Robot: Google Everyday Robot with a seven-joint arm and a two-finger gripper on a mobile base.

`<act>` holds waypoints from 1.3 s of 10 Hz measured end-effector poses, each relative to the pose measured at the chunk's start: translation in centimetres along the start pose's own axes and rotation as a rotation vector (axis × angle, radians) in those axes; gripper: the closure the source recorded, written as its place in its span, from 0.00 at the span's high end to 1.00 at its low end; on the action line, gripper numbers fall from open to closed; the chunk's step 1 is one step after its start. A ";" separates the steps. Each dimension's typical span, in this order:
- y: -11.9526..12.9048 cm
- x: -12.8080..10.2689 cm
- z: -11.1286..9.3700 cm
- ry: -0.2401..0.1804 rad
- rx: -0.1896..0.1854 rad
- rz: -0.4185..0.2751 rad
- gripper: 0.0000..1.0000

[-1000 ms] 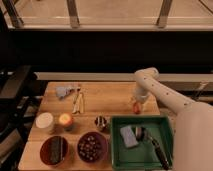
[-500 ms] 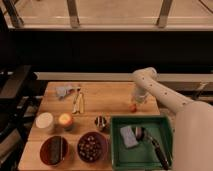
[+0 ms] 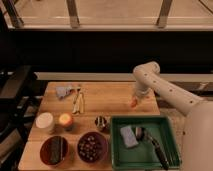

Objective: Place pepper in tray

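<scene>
The pepper (image 3: 133, 104) is a small orange-red shape at the right side of the wooden table (image 3: 107, 97), just beyond the tray's far left corner. My gripper (image 3: 135, 100) hangs straight down from the white arm, right over the pepper and touching or nearly touching it. I cannot tell whether the pepper is held or lies on the table. The green tray (image 3: 170, 131) stands at the front right, close in front of the gripper. It holds a grey-blue sponge (image 3: 128, 136) and a dark-handled tool (image 3: 153, 145).
A blue cloth (image 3: 64, 90) and pale utensils (image 3: 78, 101) lie at the back left. A white container (image 3: 44, 121), an orange-topped candle (image 3: 65, 120) and a small metal cup (image 3: 101, 123) stand mid-left. Two dark red bowls (image 3: 54, 150) (image 3: 92, 147) stand at the front left.
The arm and gripper have risen a little. I cannot tell whether the gripper has closed or the pepper has risen with it. Nothing else has moved.
</scene>
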 end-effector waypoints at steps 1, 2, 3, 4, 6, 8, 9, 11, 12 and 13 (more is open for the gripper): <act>0.1 -0.9 -2.2 0.010 0.013 -0.016 0.00; 0.5 -2.0 -3.5 0.010 0.022 -0.030 0.00; 0.9 -3.3 -4.3 0.008 0.031 -0.040 0.00; 1.5 -4.8 -5.1 0.009 0.045 -0.048 0.00; 2.6 -8.4 -7.3 0.015 0.070 -0.055 0.00; 3.5 -12.8 -9.3 0.009 0.073 -0.066 0.00; 3.9 -14.1 -9.8 -0.001 0.066 -0.069 0.00; 4.1 -14.2 -9.9 -0.001 0.062 -0.068 0.00; 4.0 -14.3 -9.9 -0.001 0.063 -0.070 0.00; 4.0 -14.3 -9.9 -0.001 0.063 -0.070 0.00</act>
